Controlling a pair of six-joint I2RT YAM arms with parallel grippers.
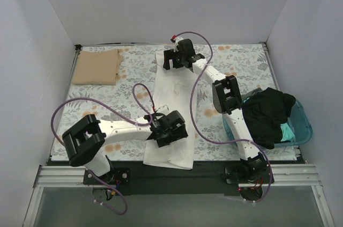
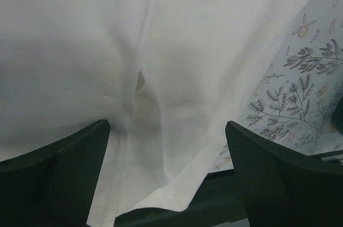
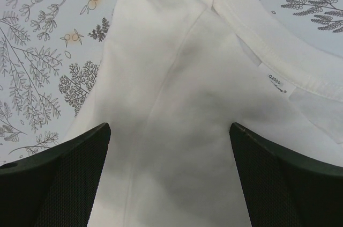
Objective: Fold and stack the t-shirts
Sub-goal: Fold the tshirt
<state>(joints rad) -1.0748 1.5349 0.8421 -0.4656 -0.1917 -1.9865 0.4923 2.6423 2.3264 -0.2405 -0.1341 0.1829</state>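
Observation:
A white t-shirt point(image 1: 172, 113) lies folded into a long strip down the middle of the floral table cover, its hem hanging over the near edge. My left gripper point(image 1: 170, 130) hovers open over the shirt's near end; in the left wrist view its fingers point(image 2: 69, 157) straddle the white cloth point(image 2: 177, 77) and hold nothing. My right gripper point(image 1: 181, 58) is open over the far collar end; the right wrist view shows white cloth between spread fingers, the collar and label point(image 3: 274, 79) beyond the right one. A folded tan t-shirt point(image 1: 96, 67) lies at the far left.
A teal bin point(image 1: 300, 125) at the right holds dark clothes point(image 1: 270, 113) that spill over its rim. White walls close in the table on three sides. A black strip point(image 1: 161, 176) runs along the near edge.

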